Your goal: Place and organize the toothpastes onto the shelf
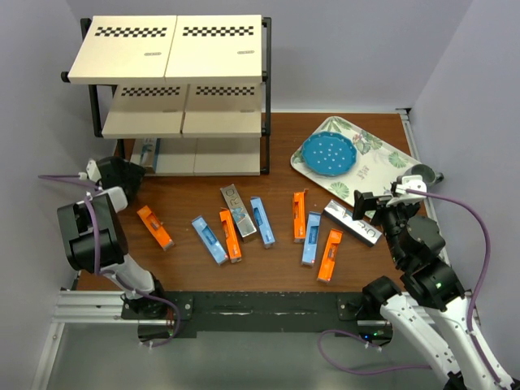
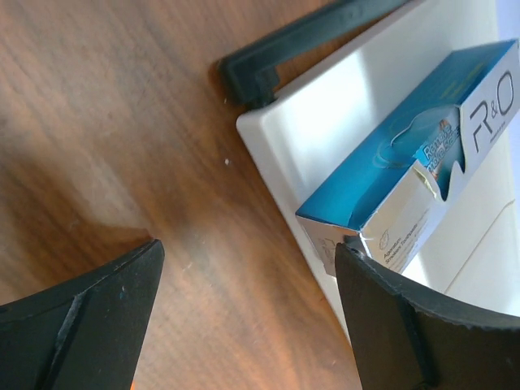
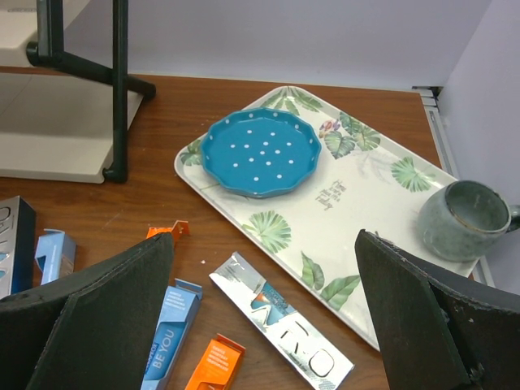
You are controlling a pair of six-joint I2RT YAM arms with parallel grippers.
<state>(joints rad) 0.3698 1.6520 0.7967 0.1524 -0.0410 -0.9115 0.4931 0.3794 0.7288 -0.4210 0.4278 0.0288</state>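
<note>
A silver carton (image 3: 280, 331) lies on the table, well below the wide-apart fingers of the right gripper (image 3: 264, 321). Ahead, a blue plate (image 3: 260, 152) sits on a leafy tray (image 3: 366, 203), with a grey mug (image 3: 465, 219) on its right corner.

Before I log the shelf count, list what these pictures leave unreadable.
- Top view: upper boards cover most of the lowest cream board of the black-framed three-tier shelf; cartons deeper in cannot be counted.
- Left wrist view: the light blue toothpaste carton runs off the right edge; its far end is unseen.
- Left wrist view: a finger of the open left gripper overlaps that carton's near end; contact cannot be told.
</note>
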